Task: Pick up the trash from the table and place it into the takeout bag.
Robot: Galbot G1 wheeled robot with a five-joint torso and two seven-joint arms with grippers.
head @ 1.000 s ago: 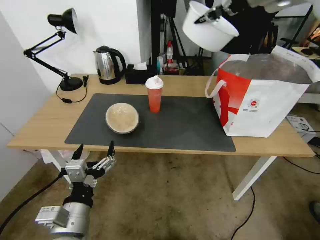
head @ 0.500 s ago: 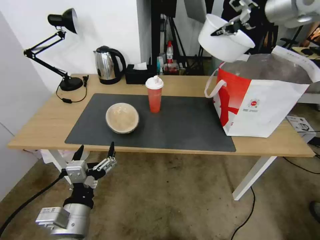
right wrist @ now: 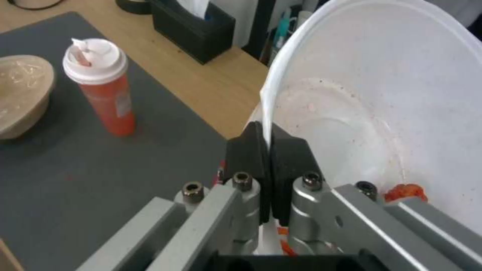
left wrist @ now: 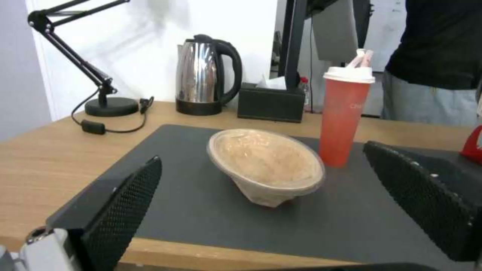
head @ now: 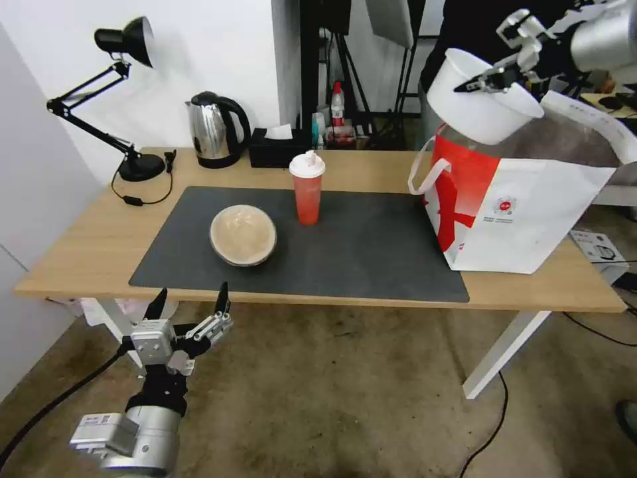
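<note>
My right gripper (head: 488, 81) (right wrist: 266, 141) is shut on the rim of the large white plastic bowl (head: 478, 106) (right wrist: 382, 101), holding it in the air over the left end of the takeout bag (head: 524, 199). The bag stands open on the right part of the table (head: 79, 245). A beige round bowl (head: 243, 234) (left wrist: 269, 165) (right wrist: 20, 94) lies tilted on the dark mat (head: 371, 252). A red-orange cup with a white lid (head: 308, 187) (left wrist: 346, 113) (right wrist: 103, 88) stands behind it. My left gripper (head: 189, 307) (left wrist: 271, 210) hangs open in front of the table's front edge, facing the beige bowl.
A steel kettle (head: 213, 130), a black tissue box (head: 277, 147) and a black desk lamp (head: 126, 86) stand along the table's back edge. Stands and a person in dark clothes are behind the table. A white table leg (head: 504, 348) slants under the right side.
My right gripper has carried the white bowl rightward and down, from above the table's back to over the bag's left end. The left arm has not moved.
</note>
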